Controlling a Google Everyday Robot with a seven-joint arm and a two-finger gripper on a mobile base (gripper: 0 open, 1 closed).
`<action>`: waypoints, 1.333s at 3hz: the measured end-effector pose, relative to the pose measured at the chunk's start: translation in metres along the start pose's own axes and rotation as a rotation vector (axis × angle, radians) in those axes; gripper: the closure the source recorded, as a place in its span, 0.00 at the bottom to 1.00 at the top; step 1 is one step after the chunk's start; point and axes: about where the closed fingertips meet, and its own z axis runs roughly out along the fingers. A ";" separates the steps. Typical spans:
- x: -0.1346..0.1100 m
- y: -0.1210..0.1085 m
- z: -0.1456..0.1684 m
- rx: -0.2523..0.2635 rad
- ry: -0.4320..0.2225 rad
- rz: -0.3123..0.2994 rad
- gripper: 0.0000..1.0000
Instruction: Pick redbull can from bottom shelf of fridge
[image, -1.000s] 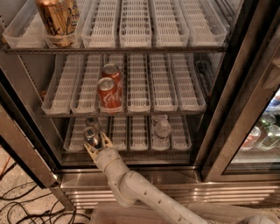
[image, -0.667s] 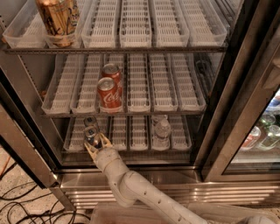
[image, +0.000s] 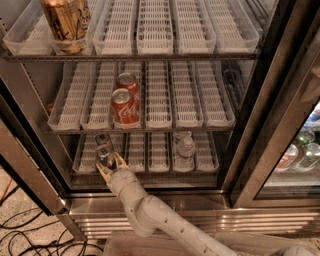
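Arm (image: 150, 215) comes up over fridge (image: 150, 202) sill into left lane. Gripper (image: 110, 165) at front edge of bottom shelf (image: 150, 161), jaws apart, straddling base of front redbull can (image: 104, 151), placed for squeeze. Twin can (image: 101, 139) just behind. Cola cans (image: 124, 106) on rack above.

Beige gripper (image: 110, 163) @ blue/silver redbull can (image: 104, 151)

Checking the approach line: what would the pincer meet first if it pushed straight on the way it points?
The front redbull can, probably: the open pincer sits at the front of the bottom shelf, pointing into that lane. A second can stands right behind it. Depth is unclear, so it may already touch.
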 end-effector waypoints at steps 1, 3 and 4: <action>-0.013 0.000 -0.009 -0.017 -0.016 0.013 1.00; -0.059 0.002 -0.034 -0.102 -0.090 -0.027 1.00; -0.068 0.001 -0.045 -0.195 -0.091 -0.027 1.00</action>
